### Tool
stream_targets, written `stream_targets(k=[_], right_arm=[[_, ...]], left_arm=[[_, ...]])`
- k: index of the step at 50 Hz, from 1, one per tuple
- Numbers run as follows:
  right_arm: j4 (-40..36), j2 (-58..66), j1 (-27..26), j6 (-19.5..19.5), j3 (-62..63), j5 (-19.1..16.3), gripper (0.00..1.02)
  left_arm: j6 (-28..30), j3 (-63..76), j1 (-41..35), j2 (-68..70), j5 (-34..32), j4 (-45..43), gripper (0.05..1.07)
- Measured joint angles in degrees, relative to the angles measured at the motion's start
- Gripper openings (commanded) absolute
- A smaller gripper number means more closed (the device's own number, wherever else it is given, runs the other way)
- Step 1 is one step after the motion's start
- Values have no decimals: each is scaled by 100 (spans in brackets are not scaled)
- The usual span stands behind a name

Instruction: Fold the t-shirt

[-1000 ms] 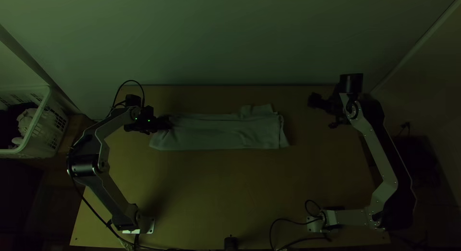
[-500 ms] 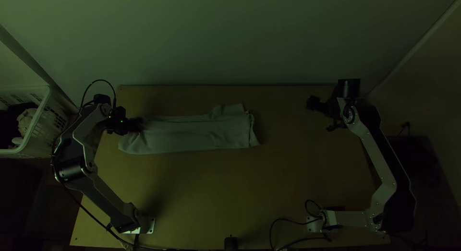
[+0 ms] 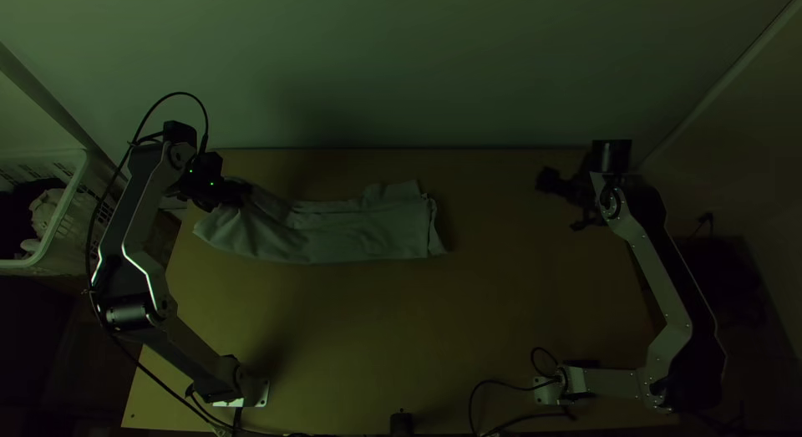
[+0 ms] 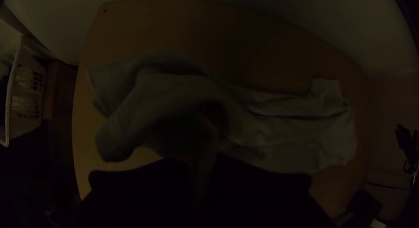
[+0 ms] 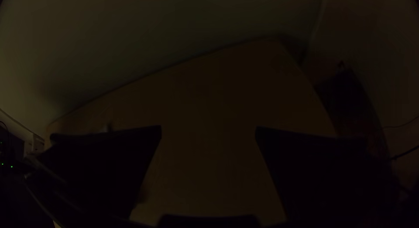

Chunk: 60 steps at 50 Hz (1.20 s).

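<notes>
T-shirt point(image 3: 359, 236), pale and folded into a long narrow strip, lies on the counter point(image 3: 376, 337) between the two claws, its near end caught in the left claw point(image 3: 237, 192) and the rest stretching away from it toward the right claw's side. The left claw is closed on a bunched bit of that end, with cloth running down between its fingers. Compared with a second ago, the left claw is well over toward its own side of the counter, and the whole strip has slid along with it. Over the last half second the claw has moved upward instead, so the cloth beside it now swings up with it in slanting creases, while the end farthest from it has hardly shifted. A small flap juts out on the far side, near that farthest end. The right claw point(image 3: 562, 203) stands wide apart with nothing between its fingers, well clear of the shirt, and is almost where it was. Outward of the left claw, past the counter's side, stands a white basket point(image 3: 83, 165) with pale cloth point(image 3: 46, 207) in it.
</notes>
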State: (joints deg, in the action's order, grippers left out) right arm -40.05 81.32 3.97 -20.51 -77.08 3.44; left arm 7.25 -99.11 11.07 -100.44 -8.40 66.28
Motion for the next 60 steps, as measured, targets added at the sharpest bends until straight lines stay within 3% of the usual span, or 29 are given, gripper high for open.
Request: stream_targets(k=[33, 60], right_arm=[[72, -352, -107, 0, 431, 0, 99], [382, -608, -116, 0, 953, 0, 99]], left_arm=[[-990, -1882, -2068, -640, 310, 1073, 8], [-1954, -2813, -3508, -1681, 313, 1108, 8]])
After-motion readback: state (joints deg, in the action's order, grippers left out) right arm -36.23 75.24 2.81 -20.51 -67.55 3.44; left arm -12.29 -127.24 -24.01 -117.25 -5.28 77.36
